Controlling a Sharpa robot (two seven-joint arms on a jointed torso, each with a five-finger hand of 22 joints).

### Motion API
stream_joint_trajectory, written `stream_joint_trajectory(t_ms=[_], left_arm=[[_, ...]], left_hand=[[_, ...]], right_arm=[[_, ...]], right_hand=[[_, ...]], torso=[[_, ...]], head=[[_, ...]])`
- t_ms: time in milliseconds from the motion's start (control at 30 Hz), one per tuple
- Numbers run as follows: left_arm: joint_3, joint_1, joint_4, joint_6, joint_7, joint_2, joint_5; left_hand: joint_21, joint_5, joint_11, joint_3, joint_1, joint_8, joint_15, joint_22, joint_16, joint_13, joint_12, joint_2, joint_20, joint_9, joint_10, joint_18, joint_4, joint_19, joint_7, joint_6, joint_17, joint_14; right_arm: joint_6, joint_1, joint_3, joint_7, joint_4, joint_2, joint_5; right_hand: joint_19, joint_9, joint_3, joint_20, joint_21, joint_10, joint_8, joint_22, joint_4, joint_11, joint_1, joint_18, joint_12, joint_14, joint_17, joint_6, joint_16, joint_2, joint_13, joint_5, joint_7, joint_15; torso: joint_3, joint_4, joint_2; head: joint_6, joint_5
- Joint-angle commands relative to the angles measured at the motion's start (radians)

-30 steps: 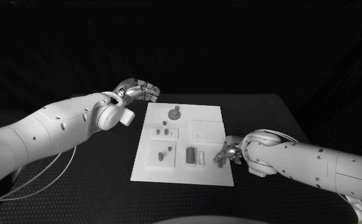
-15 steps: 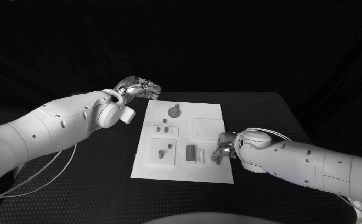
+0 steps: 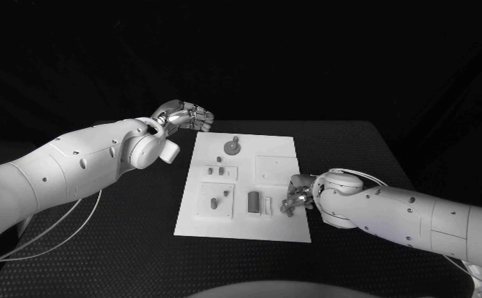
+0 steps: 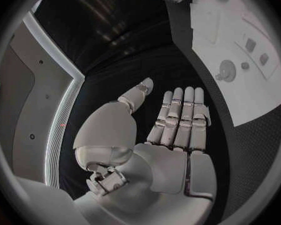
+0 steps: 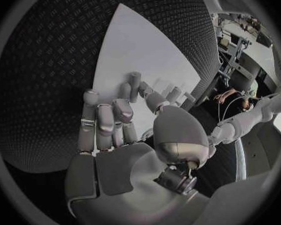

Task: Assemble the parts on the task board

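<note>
right hand [image 3: 298, 199] fingers look curled in over the near right part of the task board [image 3: 276, 155], just right of the dark upright part [image 3: 254, 203] and the pale one beside it; can't tell if anything is pinched. left hand [image 3: 186, 118] hovers off the board's far left corner, fingers straight and together, holding nothing. my read: for the pickup, drop slowly and square to the board, close only on one part so the neighbour isn't knocked.

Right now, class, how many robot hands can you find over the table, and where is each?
2. The left hand hovers beyond the white board's far left corner; the right hand sits at its near right edge.
</note>
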Motion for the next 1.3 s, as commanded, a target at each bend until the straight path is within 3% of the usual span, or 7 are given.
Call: stream_joint_trajectory(t_ms=[33, 167, 333, 600, 733, 900, 1300], left_arm=[[0.001, 0.001, 0.003, 0.014, 0.005, 0.000, -0.002], [0.001, 0.001, 0.003, 0.014, 0.005, 0.000, -0.003], [0.001, 0.001, 0.003, 0.014, 0.004, -0.001, -0.004], [0.001, 0.001, 0.003, 0.012, 0.004, 0.000, -0.005], [0.001, 0.001, 0.003, 0.012, 0.003, 0.000, -0.006], [0.001, 0.001, 0.003, 0.010, 0.000, 0.000, -0.007], [0.001, 0.002, 0.003, 0.014, -0.001, 0.003, -0.009]], left_hand=[[0.003, -0.002, -0.001, 0.002, -0.008, 0.002, 0.006, -0.001, -0.006, -0.002, 0.002, 0.002, 0.007, -0.001, 0.006, 0.016, 0.005, 0.001, 0.002, -0.002, 0.002, -0.001], [0.003, -0.001, -0.001, 0.002, -0.008, 0.002, 0.006, -0.001, -0.007, -0.002, 0.002, 0.002, 0.007, -0.001, 0.006, 0.017, 0.006, 0.001, 0.003, -0.002, 0.002, -0.001], [0.003, -0.001, -0.001, 0.002, -0.008, 0.002, 0.006, -0.001, -0.007, -0.003, 0.002, 0.002, 0.007, -0.002, 0.006, 0.017, 0.006, 0.001, 0.003, -0.002, 0.003, -0.001], [0.003, -0.001, -0.001, 0.002, -0.008, 0.002, 0.006, -0.001, -0.007, -0.003, 0.002, 0.002, 0.007, -0.002, 0.006, 0.017, 0.006, 0.001, 0.002, -0.002, 0.003, 0.000], [0.003, -0.001, -0.001, 0.002, -0.008, 0.002, 0.006, -0.001, -0.008, -0.003, 0.002, 0.002, 0.007, -0.002, 0.006, 0.017, 0.006, 0.001, 0.002, -0.002, 0.003, 0.000], [0.003, -0.001, -0.001, 0.002, -0.008, 0.003, 0.006, -0.001, -0.008, -0.004, 0.002, 0.002, 0.007, -0.002, 0.006, 0.017, 0.006, 0.001, 0.002, -0.002, 0.004, 0.000], [0.003, -0.001, -0.001, 0.002, -0.009, 0.002, 0.006, -0.002, -0.009, -0.004, 0.002, 0.003, 0.007, -0.002, 0.006, 0.017, 0.007, 0.001, 0.003, -0.002, 0.005, 0.000]], right_arm=[[0.054, -0.029, -0.020, 0.015, 0.014, 0.003, 0.157], [0.000, -0.029, -0.019, 0.016, 0.025, -0.006, 0.225], [-0.133, -0.025, -0.009, 0.029, 0.037, -0.018, 0.293], [-0.181, -0.009, 0.008, 0.032, 0.072, -0.032, 0.313], [-0.191, -0.007, 0.017, 0.033, 0.080, -0.036, 0.310], [-0.181, -0.007, 0.018, 0.036, 0.085, -0.028, 0.316], [-0.103, -0.007, 0.018, 0.021, 0.065, -0.003, 0.352]], right_hand=[[-0.008, -0.160, 0.044, 0.007, 0.001, -0.009, -0.161, 0.018, 0.003, 0.005, 0.044, 0.021, -0.005, -0.009, -0.005, -0.039, 0.000, 0.021, -0.003, 0.010, 0.040, 0.005], [-0.007, -0.161, 0.057, 0.009, 0.002, -0.007, -0.160, 0.018, 0.000, 0.005, 0.041, 0.021, -0.002, -0.007, -0.004, -0.036, 0.001, 0.026, -0.001, 0.009, 0.039, 0.006], [0.007, -0.164, 0.072, 0.012, 0.005, 0.006, -0.154, 0.017, 0.004, 0.000, -0.037, 0.021, 0.007, 0.010, 0.006, -0.016, 0.004, 0.051, 0.004, 0.008, 0.033, 0.001], [0.012, -0.163, 0.093, 0.006, 0.008, 0.013, -0.145, 0.018, 0.001, -0.006, -0.045, 0.021, 0.009, 0.017, 0.008, 0.000, 0.004, 0.052, 0.003, 0.007, 0.028, -0.003], [0.013, -0.162, 0.097, 0.005, 0.009, 0.015, -0.143, 0.018, 0.000, -0.007, -0.046, 0.021, 0.011, 0.020, 0.010, 0.003, 0.005, 0.052, 0.004, 0.007, 0.026, -0.005], [0.014, -0.162, 0.098, 0.004, 0.009, 0.017, -0.142, 0.018, 0.000, -0.008, -0.047, 0.021, 0.011, 0.020, 0.009, 0.005, 0.005, 0.051, 0.003, 0.007, 0.025, -0.006], [0.016, -0.162, 0.098, 0.004, 0.008, 0.016, -0.142, 0.017, 0.004, -0.009, -0.069, 0.021, 0.006, 0.019, 0.002, 0.005, 0.003, 0.034, -0.001, 0.006, 0.025, -0.007]], torso=[[0.0001, 0.0000, 0.000], [-0.0002, 0.0004, 0.000], [-0.0003, -0.0009, 0.000], [-0.0004, -0.0003, 0.000], [-0.0006, -0.0001, -0.001], [-0.0003, 0.0001, 0.000], [-0.0004, 0.0012, 0.000]], head=[[-0.003, 0.000], [-0.004, 0.000], [-0.005, 0.002], [-0.005, 0.001], [-0.003, 0.000], [-0.003, -0.001], [-0.004, -0.002]])
